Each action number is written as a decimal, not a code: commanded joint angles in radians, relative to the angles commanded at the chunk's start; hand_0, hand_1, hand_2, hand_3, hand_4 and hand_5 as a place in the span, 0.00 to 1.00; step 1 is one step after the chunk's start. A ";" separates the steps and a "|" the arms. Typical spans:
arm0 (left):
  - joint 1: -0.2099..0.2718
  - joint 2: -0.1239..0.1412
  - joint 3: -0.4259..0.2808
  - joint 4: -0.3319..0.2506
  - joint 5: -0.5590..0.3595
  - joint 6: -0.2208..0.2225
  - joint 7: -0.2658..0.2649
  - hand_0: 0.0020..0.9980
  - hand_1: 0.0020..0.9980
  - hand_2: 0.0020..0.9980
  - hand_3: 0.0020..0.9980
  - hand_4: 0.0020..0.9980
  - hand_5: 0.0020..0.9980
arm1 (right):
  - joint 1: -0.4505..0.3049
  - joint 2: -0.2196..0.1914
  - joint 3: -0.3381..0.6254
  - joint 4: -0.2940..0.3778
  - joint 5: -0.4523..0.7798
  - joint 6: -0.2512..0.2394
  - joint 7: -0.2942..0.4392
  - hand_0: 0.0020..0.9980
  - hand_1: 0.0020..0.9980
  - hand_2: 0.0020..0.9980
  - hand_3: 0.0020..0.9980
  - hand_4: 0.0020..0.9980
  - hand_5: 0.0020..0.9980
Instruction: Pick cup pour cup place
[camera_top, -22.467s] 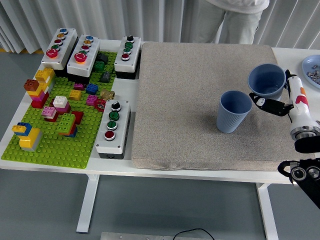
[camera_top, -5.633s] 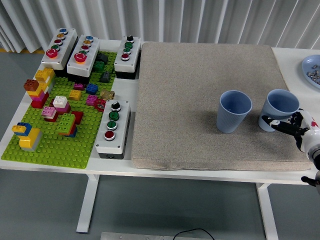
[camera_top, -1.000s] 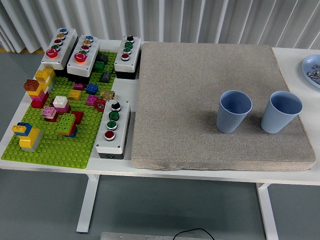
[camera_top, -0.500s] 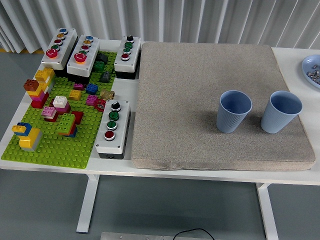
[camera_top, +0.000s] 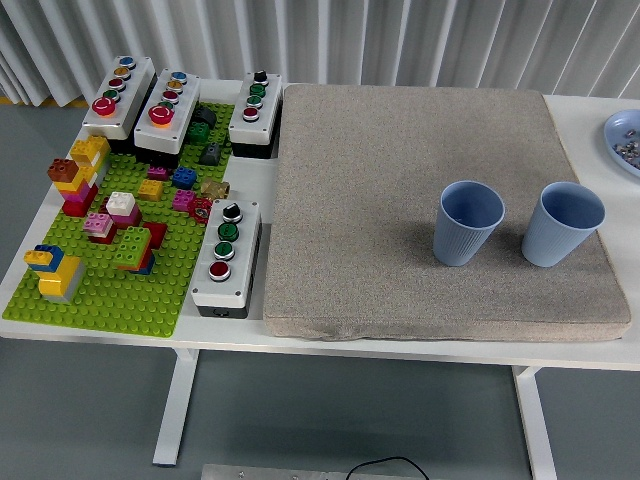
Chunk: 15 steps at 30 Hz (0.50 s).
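Right cup set down: two upright cups (camera_top: 470, 222)

Neither arm in sight. No hand over the worktop (camera_top: 400, 345), left or right. No person's hand in view either.

You are looking at a robotics test lab or training room, not a home or kitchen. The white bench (camera_top: 600, 352) stands on plain white metal legs over a bare grey floor (camera_top: 90, 420), backed by a wall of pale pleated curtain (camera_top: 400, 40). Its left side carries test props: grey-and-black push-button control boxes (camera_top: 225, 256) with coloured switches, and a green studded baseplate (camera_top: 110, 290) scattered with bright plastic building bricks (camera_top: 80, 170). A coarse beige-grey work mat (camera_top: 400, 150) covers the middle, with two identical blue plastic cups (camera_top: 468, 222) on it.
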 joint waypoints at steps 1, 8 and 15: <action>0.000 0.000 -0.002 0.000 0.002 0.000 0.000 0.71 0.73 0.79 0.64 0.51 0.94 | 0.000 0.000 0.001 -0.001 0.000 0.000 -0.003 0.93 0.87 0.92 0.94 0.79 1.00; 0.002 -0.001 -0.009 0.000 0.006 0.001 0.001 0.71 0.73 0.79 0.64 0.51 0.94 | 0.000 0.001 -0.002 0.002 -0.001 0.000 -0.009 0.93 0.87 0.92 0.94 0.78 1.00; 0.009 0.000 0.015 0.000 -0.028 0.001 -0.006 0.71 0.73 0.79 0.64 0.51 0.94 | 0.004 0.008 -0.026 0.002 -0.010 0.000 -0.016 0.93 0.87 0.92 0.94 0.78 1.00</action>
